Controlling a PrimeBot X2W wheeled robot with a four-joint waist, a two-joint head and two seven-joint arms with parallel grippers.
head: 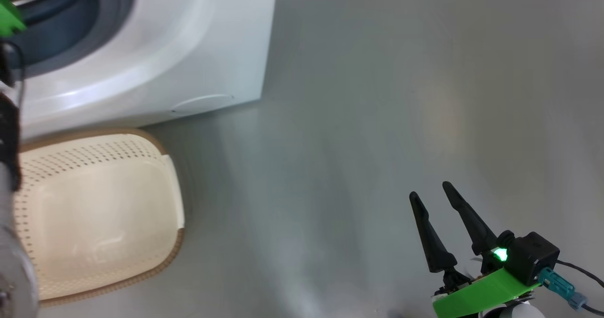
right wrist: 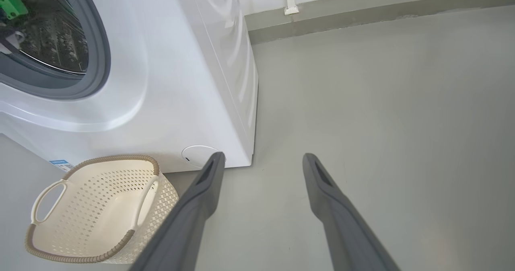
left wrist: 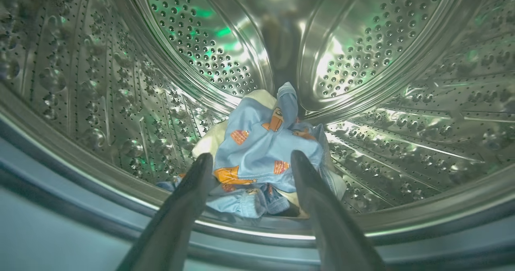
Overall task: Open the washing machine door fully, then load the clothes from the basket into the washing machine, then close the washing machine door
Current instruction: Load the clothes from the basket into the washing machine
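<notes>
Left: wide-spread l. hand (left wrist: 251, 156), gripping nothing, inside steel drum (left wrist: 201, 42), aimed at clothes (left wrist: 257, 142) heaped at drum bottom. Centre: basket (head: 85, 155) on floor (head: 377, 96) beside washing machine (head: 188, 49); blue label sticker (right wrist: 60, 163) at mach. base, text unreadable. Right: r. hand (head: 430, 189), wide-spread, over floor.

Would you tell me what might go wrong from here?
The clothes sit near the drum's front lip, so a fold may get pinched on closing. The open left tool reaches into the drum toward the fabric; withdrawing could snag it. The basket stands close before the washing machine, possibly in the way.
</notes>
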